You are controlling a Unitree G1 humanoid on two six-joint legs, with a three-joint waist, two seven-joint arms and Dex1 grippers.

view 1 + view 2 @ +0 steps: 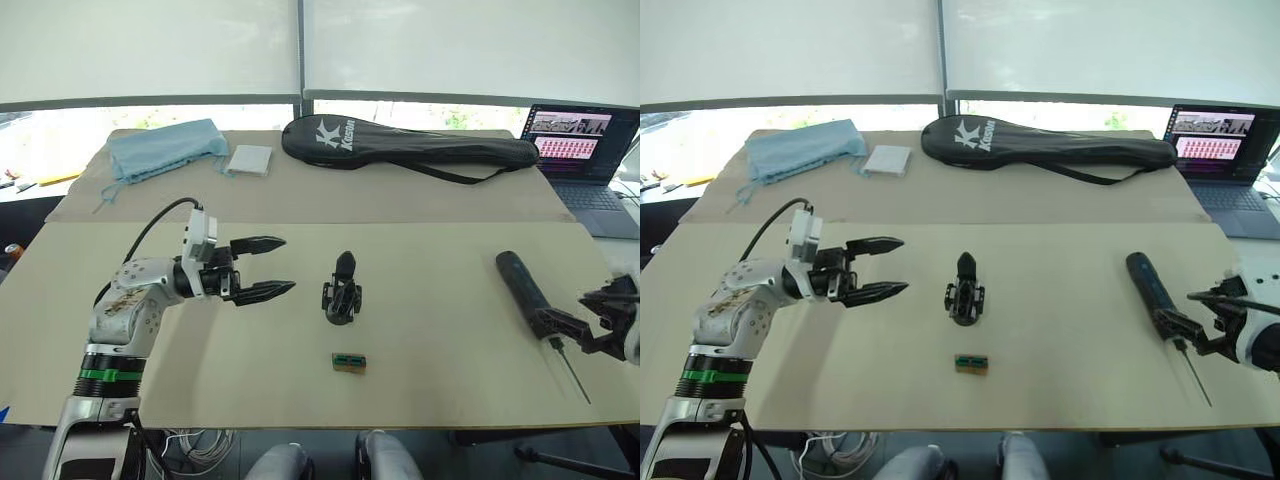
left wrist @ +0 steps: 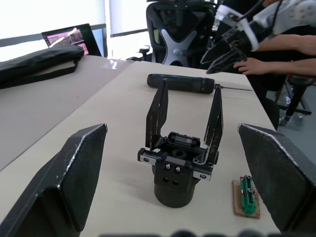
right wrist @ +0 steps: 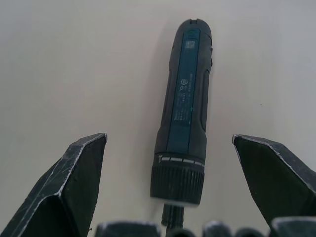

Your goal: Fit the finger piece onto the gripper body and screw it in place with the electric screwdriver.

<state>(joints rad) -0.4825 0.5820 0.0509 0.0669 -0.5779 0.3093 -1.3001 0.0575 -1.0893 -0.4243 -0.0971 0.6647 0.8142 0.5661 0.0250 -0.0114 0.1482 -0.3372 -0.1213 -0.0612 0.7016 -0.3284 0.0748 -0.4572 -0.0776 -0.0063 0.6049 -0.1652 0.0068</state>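
Standing upright at the centre of the frame, the gripper body faces the left tool, whose fingers are spread wide and empty, seemingly lined up to steady it. At the right edge, the right tool hangs wide open over the electric screwdriver, which lies flat on the surface, apparently ready for pickup.

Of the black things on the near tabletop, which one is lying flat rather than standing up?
The electric screwdriver, lying on its side near the right gripper, thin bit toward the table's near edge. The gripper body at centre stands upright on its round base.
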